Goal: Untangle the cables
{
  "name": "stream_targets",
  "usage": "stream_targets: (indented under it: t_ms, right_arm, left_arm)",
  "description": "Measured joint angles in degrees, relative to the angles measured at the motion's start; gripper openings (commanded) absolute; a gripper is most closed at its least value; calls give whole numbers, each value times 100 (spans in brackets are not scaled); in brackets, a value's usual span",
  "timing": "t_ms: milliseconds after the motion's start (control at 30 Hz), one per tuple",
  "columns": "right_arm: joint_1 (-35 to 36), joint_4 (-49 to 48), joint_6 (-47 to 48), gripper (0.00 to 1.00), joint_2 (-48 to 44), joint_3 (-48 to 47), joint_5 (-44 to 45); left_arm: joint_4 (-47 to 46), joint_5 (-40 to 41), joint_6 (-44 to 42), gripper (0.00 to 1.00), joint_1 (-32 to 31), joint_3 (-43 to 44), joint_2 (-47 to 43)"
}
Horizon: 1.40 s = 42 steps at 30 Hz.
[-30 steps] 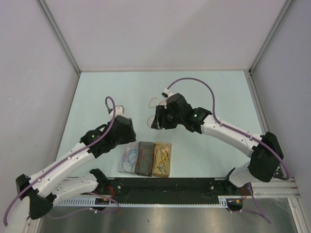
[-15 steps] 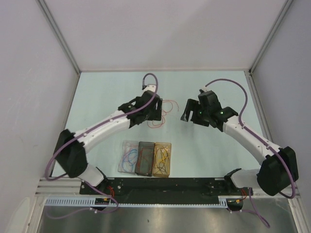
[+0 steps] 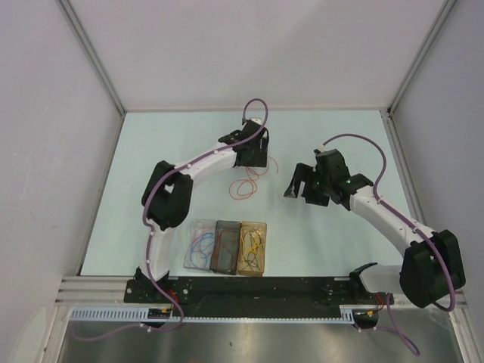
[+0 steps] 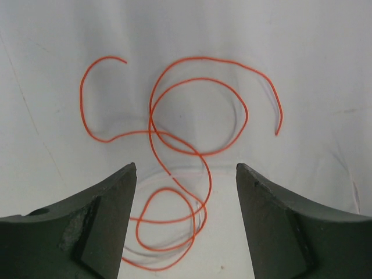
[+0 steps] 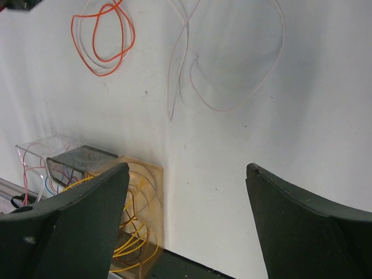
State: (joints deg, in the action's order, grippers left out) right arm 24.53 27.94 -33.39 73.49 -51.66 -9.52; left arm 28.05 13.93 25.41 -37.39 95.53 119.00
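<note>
An orange cable [image 4: 174, 136] lies in loose overlapping loops on the white table, with a thin pale cable [image 4: 174, 174] under its near loops. My left gripper [image 4: 186, 168] hovers above them, open and empty, its jaws either side of the lower loop. In the top view the cable [image 3: 243, 185] lies just in front of the left gripper [image 3: 253, 160]. My right gripper [image 3: 293, 189] is open and empty to the right of it. The right wrist view shows the orange cable [image 5: 104, 38] and a pale pinkish cable [image 5: 232, 70] lying apart, beyond the right gripper [image 5: 187, 168].
Three small boxes stand in a row near the front edge: a clear one [image 3: 200, 246] with blue and red wires, a dark one [image 3: 225, 247], and an amber one [image 3: 253, 248] with yellow wires. They also show in the right wrist view [image 5: 136, 221]. Grey walls enclose the table.
My left arm has swung from the near left out to the far centre over the cables. My right gripper has pulled back to the right, away from them. The cables now lie loose.
</note>
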Motion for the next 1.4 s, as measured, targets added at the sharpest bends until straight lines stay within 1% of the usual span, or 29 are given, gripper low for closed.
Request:
stream_targets:
  t_ms: [133, 167, 267, 500, 633, 700, 967, 1000, 1033, 1067, 1100, 1133, 1167, 1200, 1233, 1400]
  right_arm:
    - [-15, -133, 48, 86, 44, 28, -188]
    - [-20, -175, 68, 86, 74, 28, -232]
    - [-57, -306, 109, 86, 201, 37, -343]
    - [-122, -459, 153, 85, 398, 144, -496]
    - [-133, -577, 162, 85, 573, 168, -564]
    - [-138, -614, 170, 85, 640, 197, -610]
    - [-173, -688, 201, 85, 667, 216, -682]
    - [-181, -691, 205, 85, 667, 216, -695]
    - [-195, -691, 212, 84, 667, 216, -708]
    - [-203, -691, 216, 84, 667, 216, -717]
    - [-208, -695, 216, 84, 667, 216, -734]
    - [-216, -695, 219, 84, 667, 216, -750]
    - [-219, -697, 221, 84, 667, 216, -754]
    - [-223, -695, 223, 84, 667, 216, -758]
    - [-223, -695, 223, 84, 667, 216, -763]
    - [-229, -688, 240, 84, 667, 216, -793]
  left_arm:
    - [85, -94, 205, 66, 162, 398, 385]
    - [114, -111, 251, 64, 199, 461, 455]
    - [153, -164, 411, 60, 286, 490, 570]
    - [188, -284, 612, 58, 361, 479, 702]
    - [129, -387, 658, 49, 361, 466, 772]
    - [98, -407, 680, 46, 361, 466, 841]
    - [105, -350, 789, 43, 367, 503, 1010]
    - [109, -326, 811, 42, 369, 505, 1010]
    - [116, -308, 817, 36, 369, 505, 1010]
    - [118, -297, 820, 32, 369, 505, 1010]
    - [125, -271, 831, 22, 372, 505, 1012]
    - [127, -254, 848, 14, 380, 507, 1023]
    - [140, -238, 866, 10, 385, 525, 1036]
    - [170, -210, 881, 3, 393, 564, 1067]
    - [201, -195, 890, 0, 398, 625, 1104]
    - [293, -101, 903, 0, 415, 1014, 1342]
